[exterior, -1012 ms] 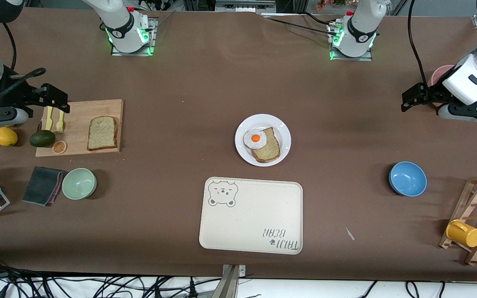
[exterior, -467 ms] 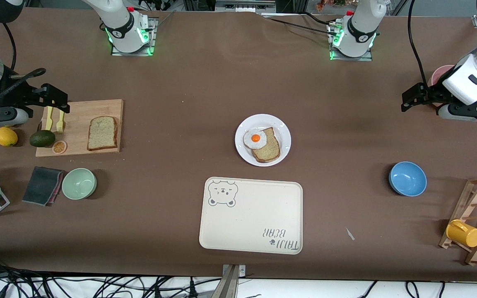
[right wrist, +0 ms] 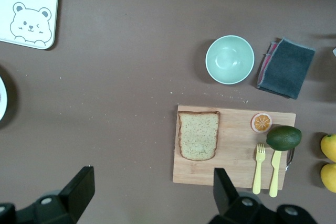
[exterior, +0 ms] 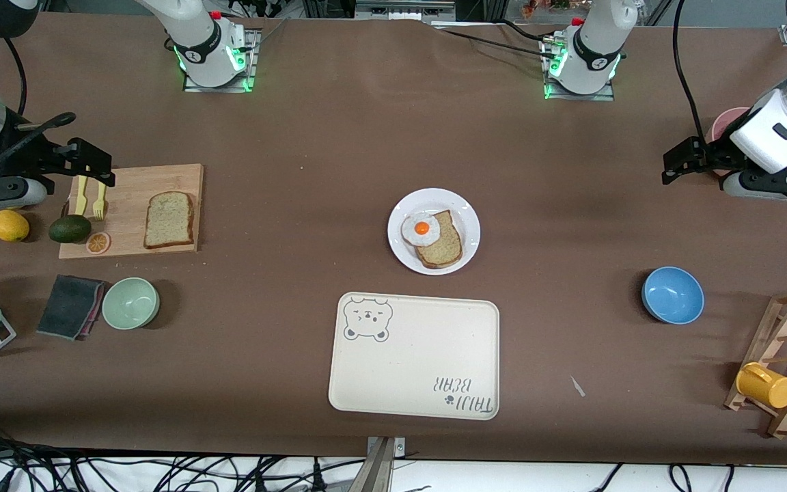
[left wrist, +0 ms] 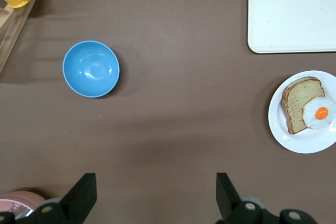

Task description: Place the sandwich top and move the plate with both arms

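With jaws wide and empty on both the right gripper (exterior: pixel 96 171) and the waiting left gripper (exterior: pixel 682 160), the sandwich top (exterior: pixel 169 219) on the cutting board (exterior: pixel 130 239) is best gripped by its crust edges, kept level and squared over the egg (exterior: pixel 421 229) on the plate (exterior: pixel 465 208).

Brown counter (exterior: pixel 311 137): white plate (exterior: pixel 465 249) at centre; cream bear tray (exterior: pixel 414 355) nearer the camera; wooden board (exterior: pixel 127 184), green bowl (exterior: pixel 130 303), grey cloth (exterior: pixel 71 306), lemon (exterior: pixel 9 225); blue bowl (exterior: pixel 672 294), wooden rack (exterior: pixel 786 355).
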You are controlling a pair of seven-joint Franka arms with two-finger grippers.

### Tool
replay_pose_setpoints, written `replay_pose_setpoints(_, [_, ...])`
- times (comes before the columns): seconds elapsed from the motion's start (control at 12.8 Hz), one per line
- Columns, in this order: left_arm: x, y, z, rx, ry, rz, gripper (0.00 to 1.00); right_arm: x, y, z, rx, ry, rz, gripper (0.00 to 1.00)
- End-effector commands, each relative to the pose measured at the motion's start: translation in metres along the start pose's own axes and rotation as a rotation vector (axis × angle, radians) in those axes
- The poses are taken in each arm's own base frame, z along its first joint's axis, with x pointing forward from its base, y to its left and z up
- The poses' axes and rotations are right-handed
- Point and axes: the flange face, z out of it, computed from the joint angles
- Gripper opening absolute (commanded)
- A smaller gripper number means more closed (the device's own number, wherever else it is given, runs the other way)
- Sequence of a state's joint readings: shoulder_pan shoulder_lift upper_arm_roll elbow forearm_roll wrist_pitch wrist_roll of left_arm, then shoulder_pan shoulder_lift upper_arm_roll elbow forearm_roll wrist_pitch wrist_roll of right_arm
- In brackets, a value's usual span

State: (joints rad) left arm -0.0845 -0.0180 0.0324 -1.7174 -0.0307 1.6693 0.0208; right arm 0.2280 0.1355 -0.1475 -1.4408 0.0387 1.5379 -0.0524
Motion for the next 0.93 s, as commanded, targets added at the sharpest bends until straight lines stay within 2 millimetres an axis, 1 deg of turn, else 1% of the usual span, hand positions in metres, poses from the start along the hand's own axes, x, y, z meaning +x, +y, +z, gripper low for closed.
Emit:
replay_pose_setpoints(0.0, [0.001,0.0,-0.005,0.04,-0.003,-0.005,1.0,-0.002,0.002,-0.004,-0.016,-0.006,-0.006,1.0])
replay_pose_setpoints(0.55, [0.001,0.0,-0.005,0.04,-0.003,-0.003,1.0,-0.001,0.001,0.0,-0.016,-0.013,-0.008,1.0])
replay_pose_setpoints(0.86, [0.001,0.0,-0.005,0.04,-0.003,-0.003,1.0,0.001,0.001,0.01,-0.017,-0.032,-0.007,1.0])
